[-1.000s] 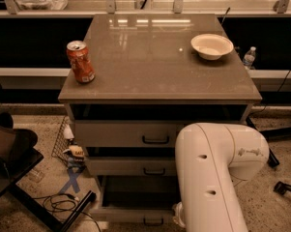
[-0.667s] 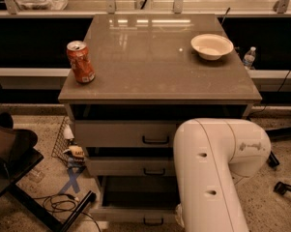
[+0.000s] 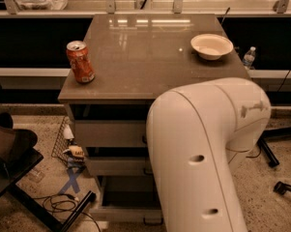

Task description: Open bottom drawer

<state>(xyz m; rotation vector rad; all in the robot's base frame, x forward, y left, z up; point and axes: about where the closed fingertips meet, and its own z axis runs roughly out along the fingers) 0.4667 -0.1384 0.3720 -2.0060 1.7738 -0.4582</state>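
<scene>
The cabinet [image 3: 106,94] has three grey-beige drawers under a brown top. The bottom drawer [image 3: 121,212] is at the lower edge of the camera view, with a bit of its black bar handle [image 3: 153,221] showing. Its front sits forward of the two drawers above, and a dark opening [image 3: 128,192] shows over it. My white arm [image 3: 203,153] fills the lower right and covers the right half of the drawers. The gripper is hidden behind the arm, out of view.
An orange soda can [image 3: 80,62] stands on the cabinet top at the left, a white bowl [image 3: 211,45] at the back right. A black stand [image 3: 19,178], cables and a wire basket [image 3: 63,139] lie on the floor at the left. A chair base [image 3: 270,153] is at the right.
My arm has swung left and nearer the camera, covering more of the drawers. The can, the bowl and the drawers have not moved.
</scene>
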